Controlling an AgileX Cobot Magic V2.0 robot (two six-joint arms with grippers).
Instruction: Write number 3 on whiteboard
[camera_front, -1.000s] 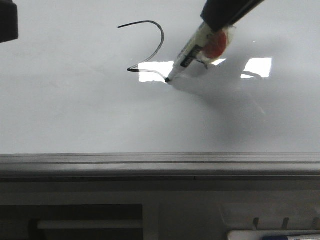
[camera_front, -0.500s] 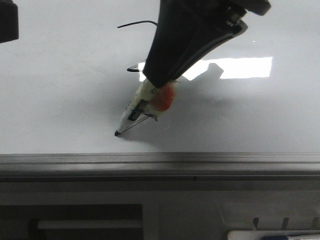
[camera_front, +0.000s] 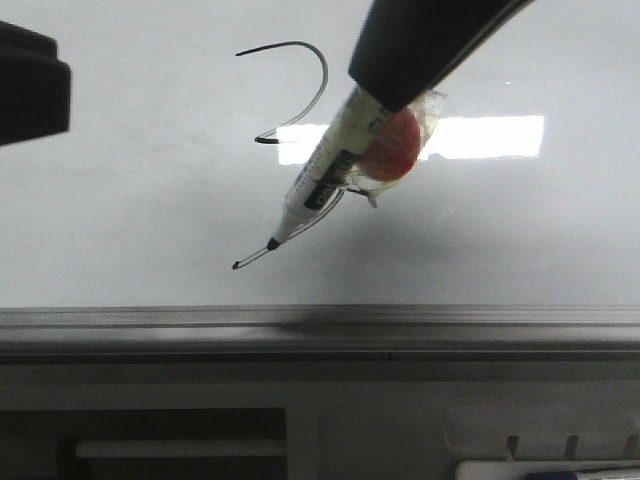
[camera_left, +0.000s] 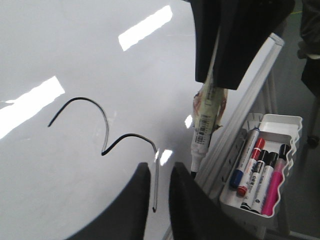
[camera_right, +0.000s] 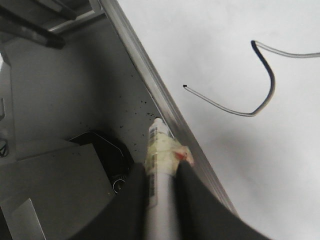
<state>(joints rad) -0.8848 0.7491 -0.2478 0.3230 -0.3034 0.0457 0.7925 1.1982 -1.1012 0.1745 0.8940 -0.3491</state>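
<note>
The number 3 is a thin black line on the glossy whiteboard, with a long tail ending near the front edge. My right gripper is shut on a white marker wrapped in tape with a red patch. The marker's tip hangs just up and right of the tail's end, and the marker hides the right bend of the 3's lower curve. The right wrist view shows the gripper, the marker and the line. My left gripper is narrowly open and empty off to the left of the 3.
A grey metal edge strip runs along the board's front. A white tray beside the board holds several coloured markers. My left arm's dark body sits at the far left of the front view.
The marker drew the lower curve and tail down to the left, then pulled back up and right off the tail's end. The left arm's dark body reaches further into view.
</note>
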